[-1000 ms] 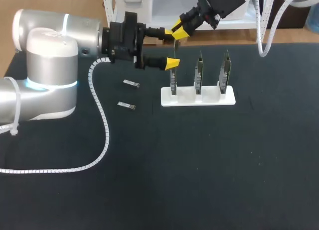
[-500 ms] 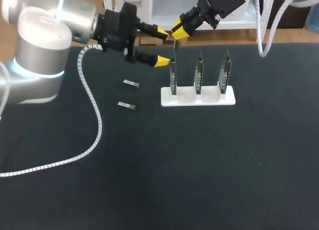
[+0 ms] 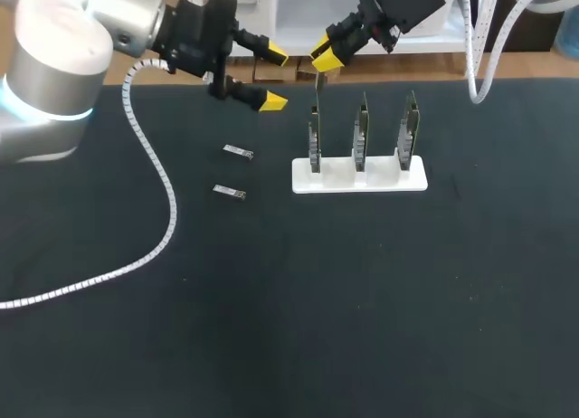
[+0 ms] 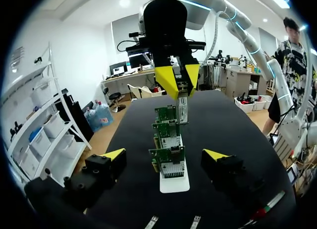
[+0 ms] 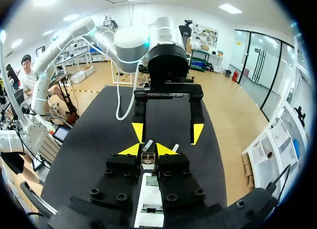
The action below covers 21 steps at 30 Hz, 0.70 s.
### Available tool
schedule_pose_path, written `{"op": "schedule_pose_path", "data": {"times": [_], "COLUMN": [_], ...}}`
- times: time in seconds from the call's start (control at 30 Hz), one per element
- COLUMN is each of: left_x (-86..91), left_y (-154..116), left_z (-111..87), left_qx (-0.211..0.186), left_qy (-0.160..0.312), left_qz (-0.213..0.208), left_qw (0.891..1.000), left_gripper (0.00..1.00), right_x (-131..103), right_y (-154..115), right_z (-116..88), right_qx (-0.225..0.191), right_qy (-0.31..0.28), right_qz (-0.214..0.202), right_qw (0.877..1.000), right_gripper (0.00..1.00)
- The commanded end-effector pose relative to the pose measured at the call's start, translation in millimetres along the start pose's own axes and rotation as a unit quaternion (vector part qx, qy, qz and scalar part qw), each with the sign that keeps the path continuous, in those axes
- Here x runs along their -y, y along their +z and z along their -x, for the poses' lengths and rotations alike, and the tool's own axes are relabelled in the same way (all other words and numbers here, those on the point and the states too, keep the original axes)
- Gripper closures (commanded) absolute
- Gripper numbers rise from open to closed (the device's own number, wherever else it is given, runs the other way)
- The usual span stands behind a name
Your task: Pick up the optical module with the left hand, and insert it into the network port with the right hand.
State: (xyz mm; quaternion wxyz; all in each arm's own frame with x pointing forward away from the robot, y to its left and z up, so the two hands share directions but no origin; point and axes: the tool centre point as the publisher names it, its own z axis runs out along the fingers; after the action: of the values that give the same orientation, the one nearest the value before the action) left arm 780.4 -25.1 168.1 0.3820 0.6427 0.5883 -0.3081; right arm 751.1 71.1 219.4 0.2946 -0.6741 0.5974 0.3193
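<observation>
Spare modules (image 3: 229,192) (image 3: 237,151) lie flat on the bench (image 3: 362,300), at 9 o'clock from the card stand (image 3: 359,175). Left gripper (image 3: 271,76), at 10 o'clock, gapes wide, holding nothing. Right gripper (image 3: 324,56) clamps an optical module (image 3: 318,85) above the leftmost card (image 3: 314,137).

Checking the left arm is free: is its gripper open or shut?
Open: the left gripper has its yellow tips wide apart, nothing between them; the right gripper holds the optical module.
</observation>
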Motion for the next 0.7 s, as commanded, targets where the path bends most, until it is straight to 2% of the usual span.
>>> {"op": "schedule_pose_path", "data": {"times": [0.03,0.2,0.7], "left_x": [-1.6,-1.1,-1.1], "left_y": [-5.9,-14.9,-14.9], "left_z": [-1.3,-3.2,-3.2], "left_qx": [-0.006,-0.017,-0.017], "left_qy": [0.0,0.005,0.005], "left_qz": [-0.003,-0.004,-0.004], "left_qw": [1.0,1.0,1.0], "left_gripper": [0.0,0.0,0.0], "right_x": [-0.2,-0.2,1.9], "right_y": [-0.1,-0.1,1.6], "right_z": [-0.2,-0.2,1.1], "right_qx": [0.0,0.0,-0.004], "right_qy": [0.0,0.0,-0.001], "right_qz": [0.0,0.0,0.005], "right_qw": [1.0,1.0,1.0], "right_gripper": [1.0,1.0,1.0]}}
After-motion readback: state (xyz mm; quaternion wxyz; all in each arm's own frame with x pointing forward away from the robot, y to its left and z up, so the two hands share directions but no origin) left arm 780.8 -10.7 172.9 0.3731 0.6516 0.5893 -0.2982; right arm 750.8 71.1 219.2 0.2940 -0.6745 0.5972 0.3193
